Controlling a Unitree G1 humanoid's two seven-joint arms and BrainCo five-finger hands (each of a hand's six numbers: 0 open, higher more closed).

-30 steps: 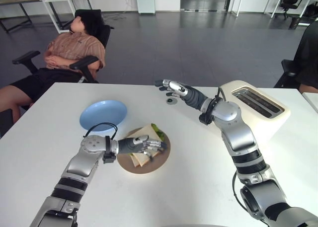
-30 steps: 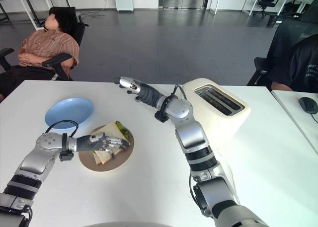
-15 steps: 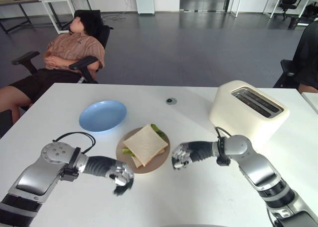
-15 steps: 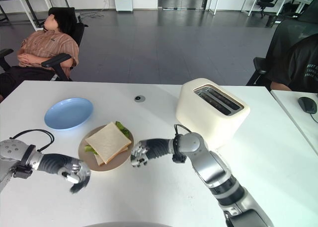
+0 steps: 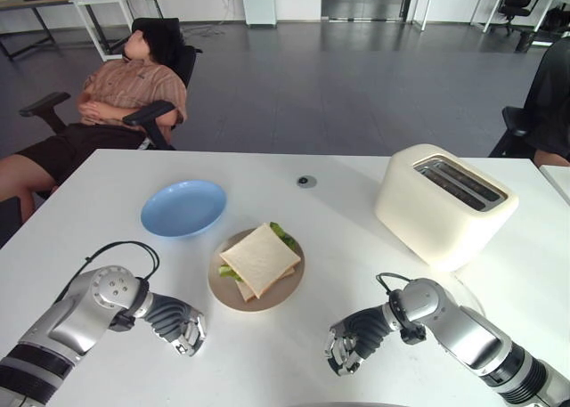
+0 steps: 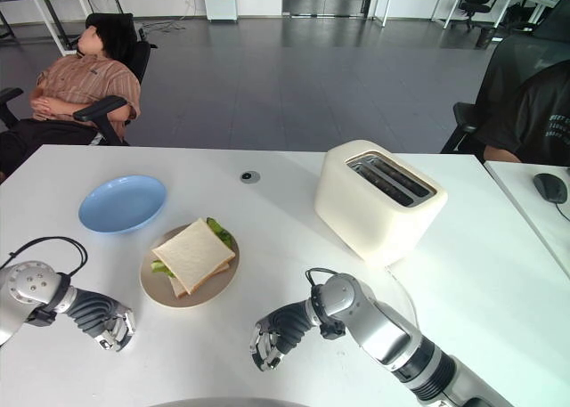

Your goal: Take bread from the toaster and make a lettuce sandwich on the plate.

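Observation:
A sandwich (image 5: 259,259) of two bread slices with green lettuce (image 5: 283,236) peeking out at the back lies on a round tan plate (image 5: 287,285) in the middle of the white table. The cream toaster (image 5: 443,202) stands at the right, its slots looking empty. My left hand (image 5: 182,327) hangs low near the table's front edge, left of the plate, fingers curled and holding nothing. My right hand (image 5: 350,345) sits low at the front, right of the plate, also curled and empty.
A light blue plate (image 5: 183,207) lies behind and left of the tan plate. A small round grommet (image 5: 306,182) sits in the table near its far edge. A person reclines in a chair beyond the table at far left.
Both hands have drawn back from the plate toward the table's front edge and lowered. The sandwich stays put on the plate.

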